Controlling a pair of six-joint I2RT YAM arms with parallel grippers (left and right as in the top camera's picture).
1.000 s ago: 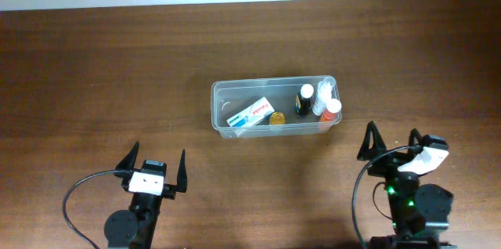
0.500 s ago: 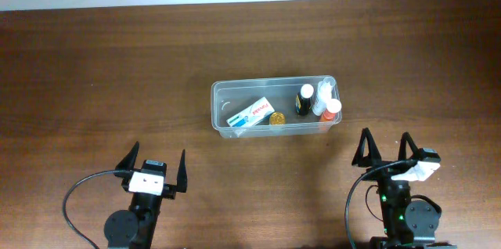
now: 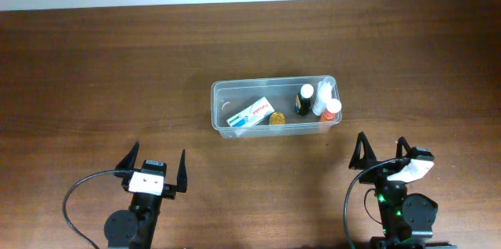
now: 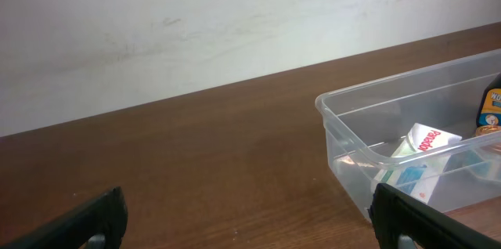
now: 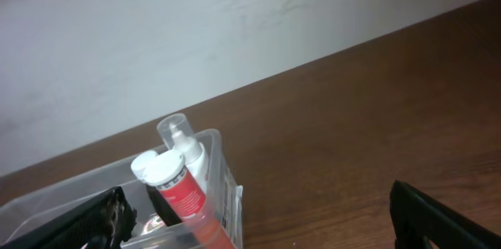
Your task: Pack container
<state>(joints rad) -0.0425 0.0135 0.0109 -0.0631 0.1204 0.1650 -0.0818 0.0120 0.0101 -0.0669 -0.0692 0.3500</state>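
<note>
Inside one container (image 3: 266,83): one box (image 3: 254,113), three bottles (image 3: 302,102) (image 3: 320,99) (image 3: 332,110); two end effectors (image 3: 160,153) (image 3: 382,139) wide, empty.

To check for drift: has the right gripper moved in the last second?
Yes. Seen from overhead, the right gripper has shifted to its left, more in line with the right end of the container, and slightly back from it.

Even soft light; wrist views perhaps slightly blurred.
</note>
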